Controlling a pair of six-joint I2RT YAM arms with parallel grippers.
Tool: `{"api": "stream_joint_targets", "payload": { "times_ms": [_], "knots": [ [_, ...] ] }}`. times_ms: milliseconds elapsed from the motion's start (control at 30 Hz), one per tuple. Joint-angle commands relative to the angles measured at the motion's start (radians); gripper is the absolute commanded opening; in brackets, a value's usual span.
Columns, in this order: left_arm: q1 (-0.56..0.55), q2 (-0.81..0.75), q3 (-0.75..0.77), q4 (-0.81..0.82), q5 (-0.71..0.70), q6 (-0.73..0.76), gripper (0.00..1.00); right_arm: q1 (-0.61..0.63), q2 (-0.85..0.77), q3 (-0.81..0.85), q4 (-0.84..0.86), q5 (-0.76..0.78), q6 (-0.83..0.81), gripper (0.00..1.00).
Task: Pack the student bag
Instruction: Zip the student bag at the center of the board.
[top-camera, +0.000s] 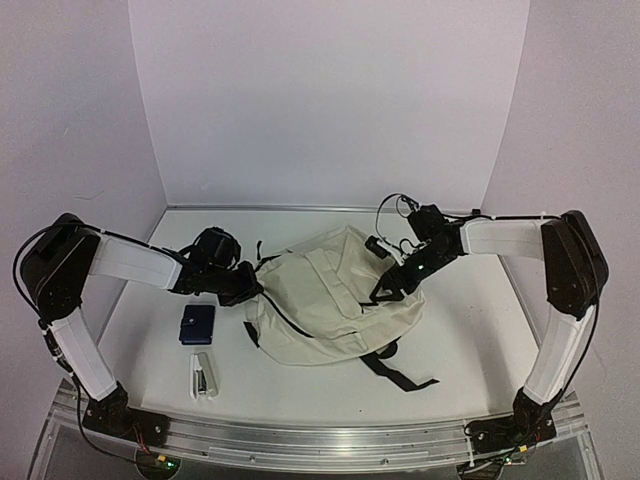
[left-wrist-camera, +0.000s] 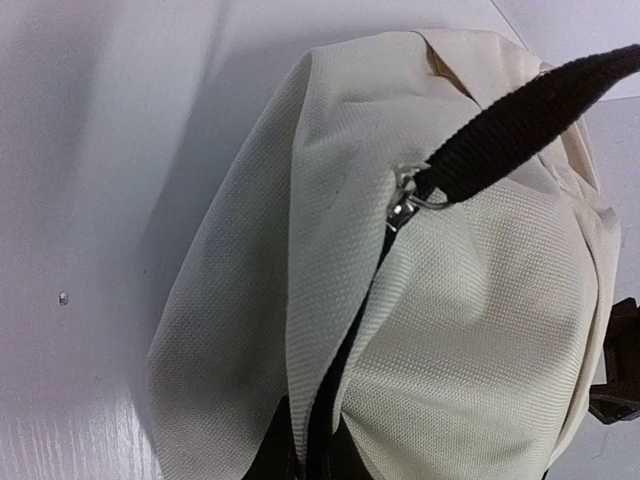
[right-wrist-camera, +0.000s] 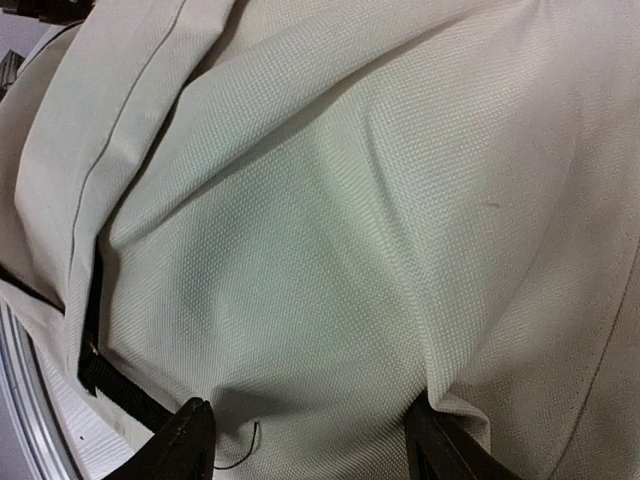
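Observation:
The student bag (top-camera: 325, 300), cream fabric with black zipper lines and straps, lies in the middle of the table. My left gripper (top-camera: 250, 290) is at the bag's left end. In the left wrist view it (left-wrist-camera: 315, 455) is shut on a fold of cream fabric beside the black zipper line, with the metal zipper pull (left-wrist-camera: 405, 200) and a black strap (left-wrist-camera: 520, 120) beyond. My right gripper (top-camera: 390, 285) is on the bag's upper right side. In the right wrist view it (right-wrist-camera: 315, 445) is open, its fingertips (right-wrist-camera: 190, 440) wide apart and pressed into the fabric (right-wrist-camera: 330, 230), which bulges between them.
A dark blue wallet-like case (top-camera: 197, 324) lies left of the bag. A white stapler (top-camera: 204, 375) lies in front of it, near the front edge. A black strap (top-camera: 400, 375) trails from the bag toward the front right. White walls close the back and sides.

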Motion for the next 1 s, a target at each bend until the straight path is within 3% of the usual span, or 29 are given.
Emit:
{"api": "stream_joint_targets", "payload": {
  "times_ms": [0,100,267,433,667,800,967],
  "knots": [
    [-0.007,-0.007,0.025,0.018,0.005,0.081,0.00,0.031,-0.012,0.029,-0.206,-0.083,0.013,0.65],
    [-0.007,-0.041,0.017,0.000,-0.019,0.106,0.03,0.036,-0.025,0.162,-0.204,-0.100,0.074,0.65],
    [-0.007,-0.116,-0.013,-0.013,-0.059,0.117,0.35,0.096,0.094,0.454,-0.178,-0.069,0.216,0.66],
    [0.014,-0.200,-0.065,0.032,-0.088,0.109,0.48,0.174,0.270,0.672,-0.097,-0.033,0.379,0.65],
    [0.070,-0.169,-0.102,0.158,0.001,0.048,0.50,0.259,0.498,0.940,-0.024,-0.001,0.494,0.66],
    [0.077,-0.117,-0.107,0.231,0.042,0.024,0.41,0.274,0.581,1.031,-0.001,0.038,0.523,0.66],
    [0.077,-0.026,-0.086,0.322,0.126,0.016,0.28,0.266,0.529,0.896,0.000,0.167,0.426,0.65]
  ]
}}
